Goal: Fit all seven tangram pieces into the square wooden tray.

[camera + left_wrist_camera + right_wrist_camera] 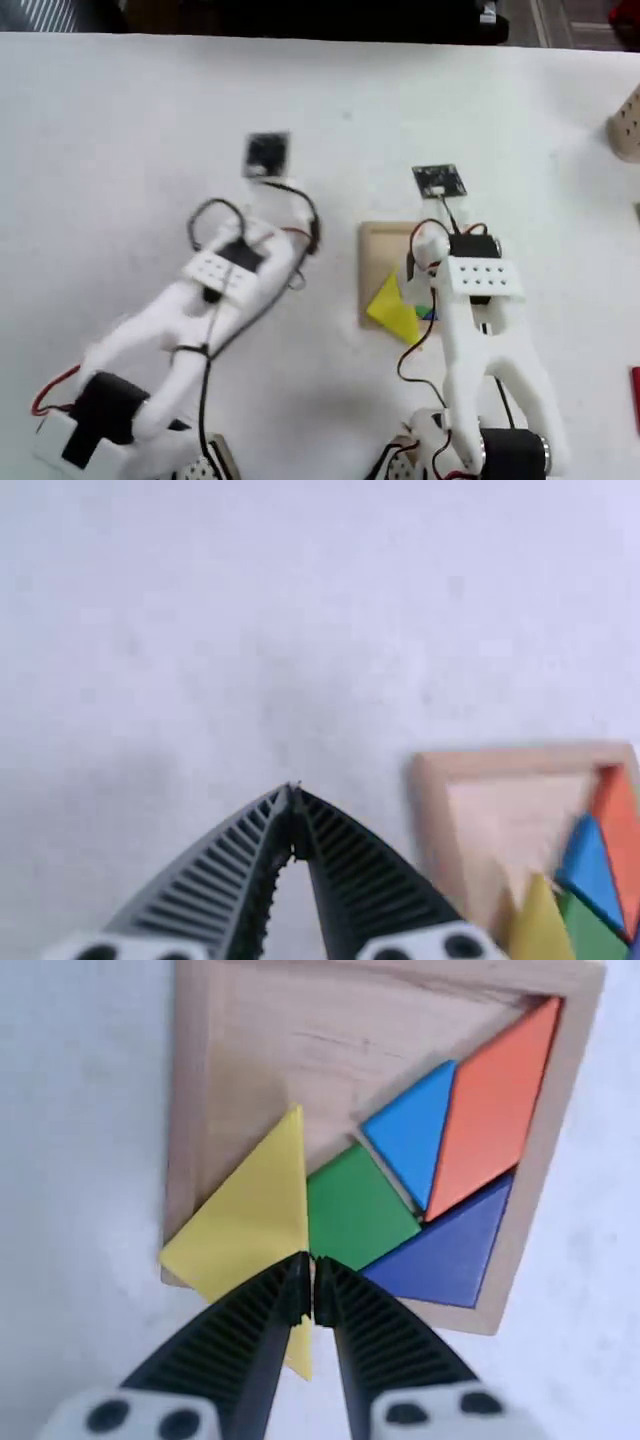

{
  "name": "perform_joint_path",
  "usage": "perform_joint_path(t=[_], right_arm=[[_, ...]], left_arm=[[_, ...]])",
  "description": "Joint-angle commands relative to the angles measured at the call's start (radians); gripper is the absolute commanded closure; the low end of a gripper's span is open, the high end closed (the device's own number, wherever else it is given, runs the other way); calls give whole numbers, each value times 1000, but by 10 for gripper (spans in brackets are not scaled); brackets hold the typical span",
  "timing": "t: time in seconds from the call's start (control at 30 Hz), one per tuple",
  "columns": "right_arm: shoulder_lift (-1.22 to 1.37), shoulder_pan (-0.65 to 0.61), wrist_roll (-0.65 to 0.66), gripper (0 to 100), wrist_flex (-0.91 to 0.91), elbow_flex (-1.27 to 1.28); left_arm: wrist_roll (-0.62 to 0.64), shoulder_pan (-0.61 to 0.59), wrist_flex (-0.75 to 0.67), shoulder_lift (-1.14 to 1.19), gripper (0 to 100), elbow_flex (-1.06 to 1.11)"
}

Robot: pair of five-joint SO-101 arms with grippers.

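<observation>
The yellow triangular piece (245, 1215) lies askew over the lower-left rim of the square wooden tray (190, 1080), centre-right in the high view. I'd nudge it inward until it sits flat beside the green square piece (355, 1210). The right gripper (310, 1272) is pinched closed, tips at the triangle's edge. The left gripper (292, 805) is clenched on nothing above the white table (250, 630).

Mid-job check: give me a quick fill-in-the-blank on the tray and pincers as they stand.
The piece overhanging the rim of the tray is the ____ triangle.
The parallelogram is ____.
The left pincer and right pincer are both ____.
Missing: yellow; orange; shut.
</observation>
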Motion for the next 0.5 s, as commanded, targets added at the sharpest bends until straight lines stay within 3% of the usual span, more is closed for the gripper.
perform_joint_path(t=[0.0,0.17,0.3,0.47], right_arm=[[-35,-10,95,980,56,5],[-56,-56,292,980,77,144],[-48,8,318,980,67,155],[-48,1,315,980,44,170]], left_arm=[[21,-231,8,-31,977,-100],[23,-309,6,74,977,-195],[18,-306,12,171,977,-262],[18,-306,14,211,977,-292]])
